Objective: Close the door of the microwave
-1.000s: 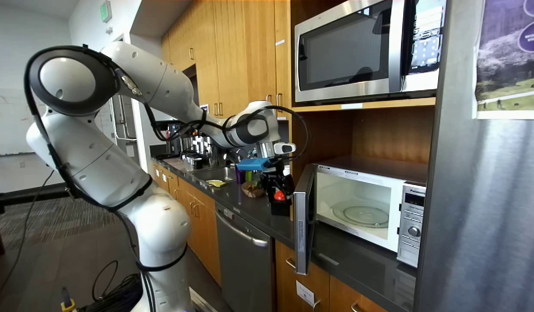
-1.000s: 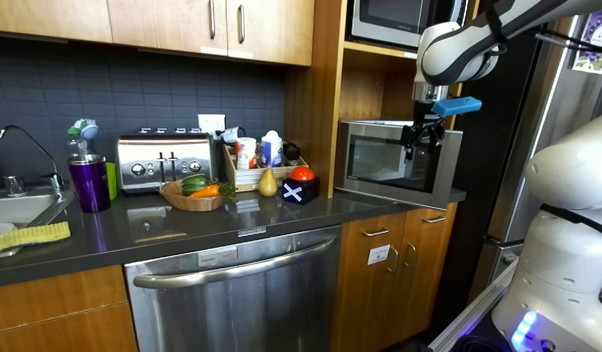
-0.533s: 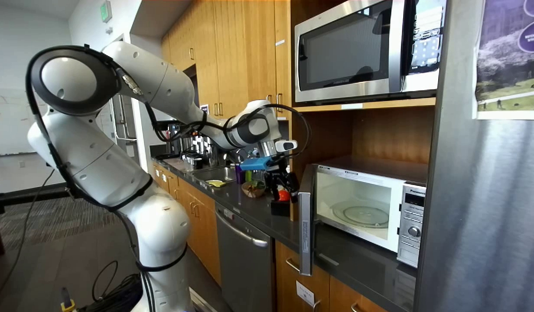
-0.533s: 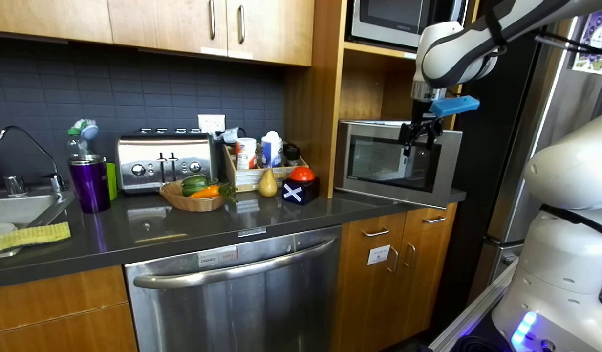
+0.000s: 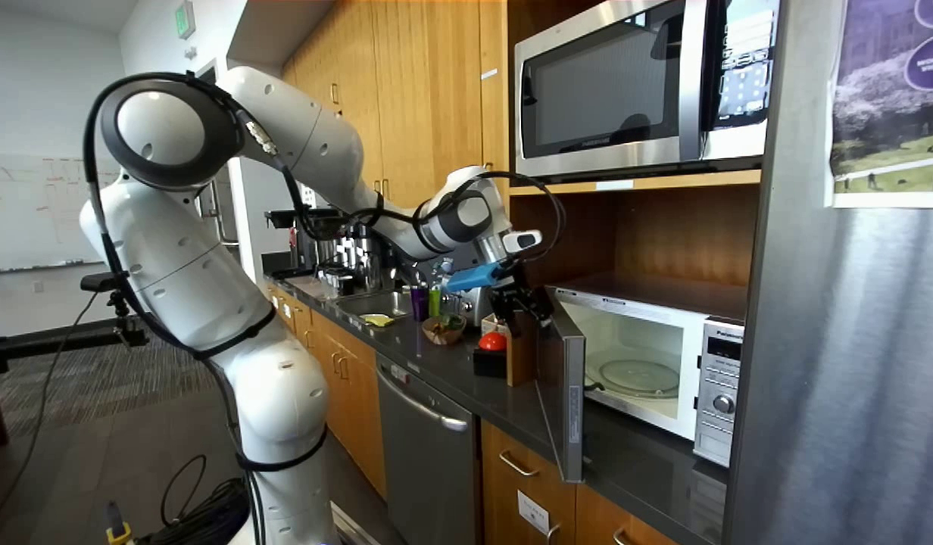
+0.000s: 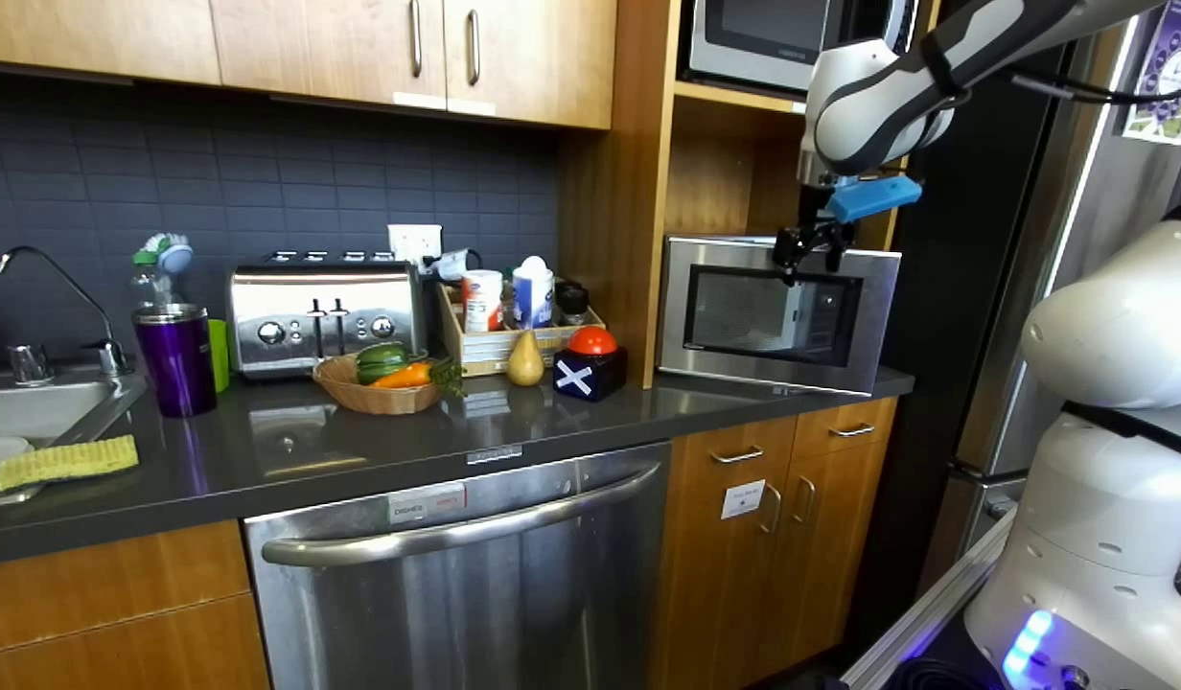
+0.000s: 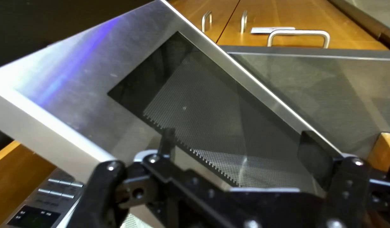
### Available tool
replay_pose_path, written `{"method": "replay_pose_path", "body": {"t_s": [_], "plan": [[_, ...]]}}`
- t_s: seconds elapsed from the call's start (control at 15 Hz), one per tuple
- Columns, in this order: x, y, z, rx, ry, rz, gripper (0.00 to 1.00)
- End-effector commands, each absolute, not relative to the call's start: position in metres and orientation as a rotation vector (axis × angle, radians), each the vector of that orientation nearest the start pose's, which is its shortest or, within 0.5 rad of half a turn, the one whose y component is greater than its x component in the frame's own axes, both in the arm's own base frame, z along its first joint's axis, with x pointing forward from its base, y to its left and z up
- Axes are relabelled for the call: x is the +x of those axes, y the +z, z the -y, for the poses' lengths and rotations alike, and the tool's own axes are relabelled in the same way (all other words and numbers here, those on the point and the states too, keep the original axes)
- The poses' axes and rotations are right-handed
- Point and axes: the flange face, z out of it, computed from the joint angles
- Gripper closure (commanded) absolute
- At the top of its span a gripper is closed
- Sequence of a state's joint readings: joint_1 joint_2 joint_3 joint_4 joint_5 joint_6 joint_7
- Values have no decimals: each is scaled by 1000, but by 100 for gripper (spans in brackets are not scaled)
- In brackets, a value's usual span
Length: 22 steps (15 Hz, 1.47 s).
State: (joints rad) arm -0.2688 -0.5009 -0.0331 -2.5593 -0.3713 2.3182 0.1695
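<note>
Within the last half second the microwave door [image 6: 775,321] had swung inward, hinged at the left side of the Panasonic microwave [image 5: 690,371]; in an exterior view, its free edge had crossed from left of the microwave's mouth to overlap the mouth's left part. The Robotiq gripper [image 7: 240,145] had moved with it, on the door's outer side, so the push was probably working. It was unclenched, its jaws wide apart with nothing clasped; actual contact with the door could not be told for certain. The job was not done: the free edge stood well apart from the microwave's button panel [image 5: 720,393], and the glass turntable [image 5: 639,377] showed past it. The rest likely called for more pressure the same way, at some risk of the jaws sliding along the door.
</note>
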Motion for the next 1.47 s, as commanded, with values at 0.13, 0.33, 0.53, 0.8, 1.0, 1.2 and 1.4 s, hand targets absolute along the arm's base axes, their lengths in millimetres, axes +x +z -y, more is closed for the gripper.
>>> {"method": "replay_pose_path", "body": {"t_s": [0.13,0.33,0.53,0.8,1.0,1.2,1.4], "plan": [[444,476,149,-3444,-456,-500,0],[459,476,151,-3453,-439,-535,0],[454,476,154,-3453,-358,-594,0],[441,475,165,-3450,-349,-766,0],[443,465,166,-3425,-340,-840,0],[443,446,166,-3368,-337,-858,0],[441,426,171,-3333,-369,-891,0]]}}
